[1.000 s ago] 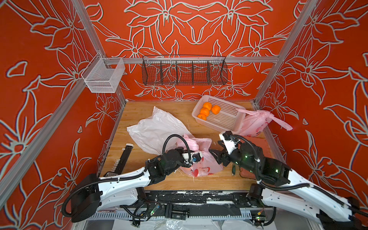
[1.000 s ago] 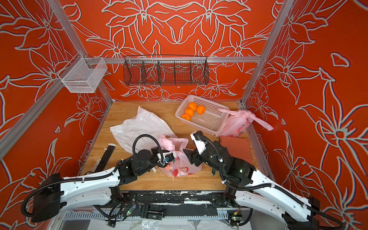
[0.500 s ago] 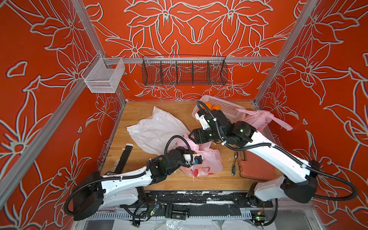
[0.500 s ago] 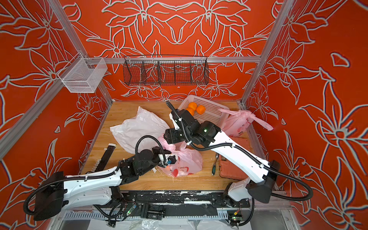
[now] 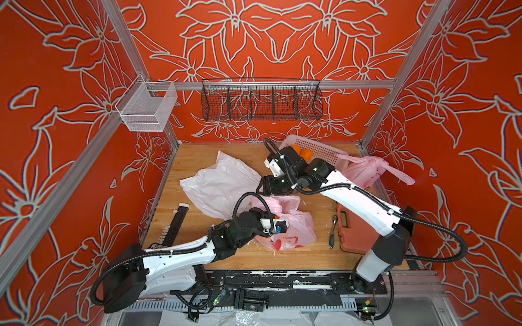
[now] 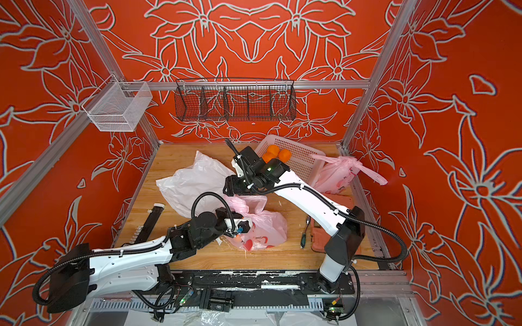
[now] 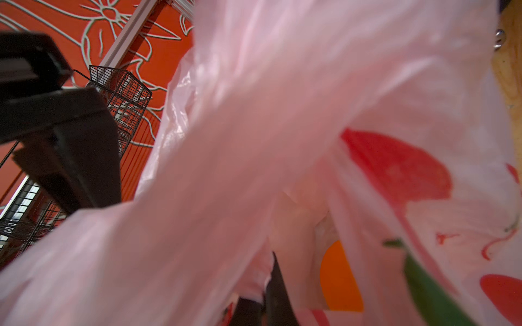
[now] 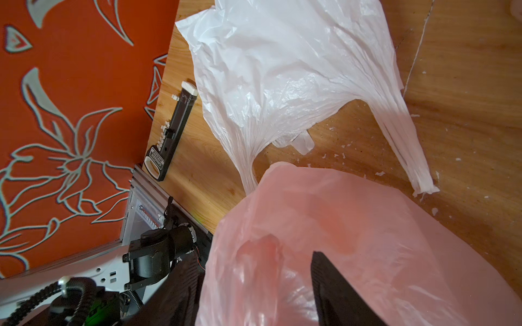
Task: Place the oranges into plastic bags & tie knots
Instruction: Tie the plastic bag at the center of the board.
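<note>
White plastic bag lies flattened on the wooden table, left of centre, in both top views. Only the right wrist view shows its two handle straps drawn out toward the open pink bag, one strap running under that bag's edge. Open pink bag sits just beside it, nearer the front edge. Left gripper is at this bag's near rim, jaws together on the pink film; both top views hide its fingertips. Only the left wrist view shows one orange inside the bag, behind the film. Right gripper hangs over the bag's far rim. Right wrist view shows its fingers standing apart, with loose pink film between them. Further right, three oranges rest in the white basket, partly covered by the right arm. Tied pink bag touches the basket's right side, its knot on top, one strap end sticking out rightward
</note>
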Motion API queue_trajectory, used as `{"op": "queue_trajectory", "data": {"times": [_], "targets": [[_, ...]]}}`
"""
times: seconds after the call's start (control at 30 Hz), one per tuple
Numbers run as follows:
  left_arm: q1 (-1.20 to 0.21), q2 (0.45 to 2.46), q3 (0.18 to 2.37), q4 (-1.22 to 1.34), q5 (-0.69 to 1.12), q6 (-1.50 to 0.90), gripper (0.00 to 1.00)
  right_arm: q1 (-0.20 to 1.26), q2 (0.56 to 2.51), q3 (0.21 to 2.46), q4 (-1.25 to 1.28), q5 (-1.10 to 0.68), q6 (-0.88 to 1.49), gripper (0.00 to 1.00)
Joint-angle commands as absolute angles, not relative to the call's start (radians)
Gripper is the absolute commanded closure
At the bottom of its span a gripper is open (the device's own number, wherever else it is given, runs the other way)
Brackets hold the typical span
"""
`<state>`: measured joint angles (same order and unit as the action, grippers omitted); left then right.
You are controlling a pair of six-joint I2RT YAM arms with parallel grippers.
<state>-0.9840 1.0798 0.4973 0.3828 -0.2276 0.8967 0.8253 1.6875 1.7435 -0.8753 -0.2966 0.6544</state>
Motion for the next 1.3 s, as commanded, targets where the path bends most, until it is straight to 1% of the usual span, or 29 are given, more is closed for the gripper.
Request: {"op": "queue_trajectory", "data": {"times": [0.0, 0.17, 0.27, 0.37, 0.5, 0.7, 0.83, 0.9, 1.0, 1.13, 1.27], "targets": [[-0.991, 1.062, 0.514, 0.382, -0.226, 0.911, 1.0, 0.825, 1.707, 1.794, -0.912, -0.317, 0.674, 0.44], [-0.991, 1.06, 0.512, 0.379, -0.224, 0.911, 1.0, 0.825, 1.708, 1.798, -0.902, -0.327, 0.685, 0.68], [-0.991, 1.057, 0.51, 0.376, -0.224, 0.912, 1.0, 0.825, 1.696, 1.791, -0.896, -0.325, 0.687, 0.85], [-0.991, 1.055, 0.509, 0.374, -0.224, 0.908, 1.0, 0.824, 1.677, 1.777, -0.87, -0.327, 0.687, 0.99], [-0.991, 1.046, 0.508, 0.364, -0.217, 0.895, 1.0, 0.825, 1.638, 1.772, -0.832, -0.294, 0.673, 1.0], [-0.991, 1.013, 0.492, 0.338, -0.209, 0.851, 1.0, 0.816, 1.58, 1.768, -0.789, -0.186, 0.649, 1.0], [-0.992, 0.996, 0.479, 0.31, -0.204, 0.816, 1.0, 0.804, 1.563, 1.772, -0.802, -0.133, 0.631, 1.0], [-0.992, 0.954, 0.476, 0.285, -0.196, 0.799, 1.0, 0.797, 1.552, 1.772, -0.807, -0.094, 0.619, 1.0], [-0.992, 0.927, 0.522, 0.147, -0.164, 0.667, 1.0, 0.783, 1.527, 1.753, -0.793, -0.015, 0.573, 1.0], [-0.992, 0.873, 0.584, -0.04, -0.082, 0.419, 1.0, 0.74, 1.506, 1.69, -0.743, 0.077, 0.516, 1.0], [-0.992, 0.794, 0.609, -0.151, -0.049, 0.195, 1.0, 0.679, 1.489, 1.633, -0.701, 0.154, 0.488, 1.0]]}}
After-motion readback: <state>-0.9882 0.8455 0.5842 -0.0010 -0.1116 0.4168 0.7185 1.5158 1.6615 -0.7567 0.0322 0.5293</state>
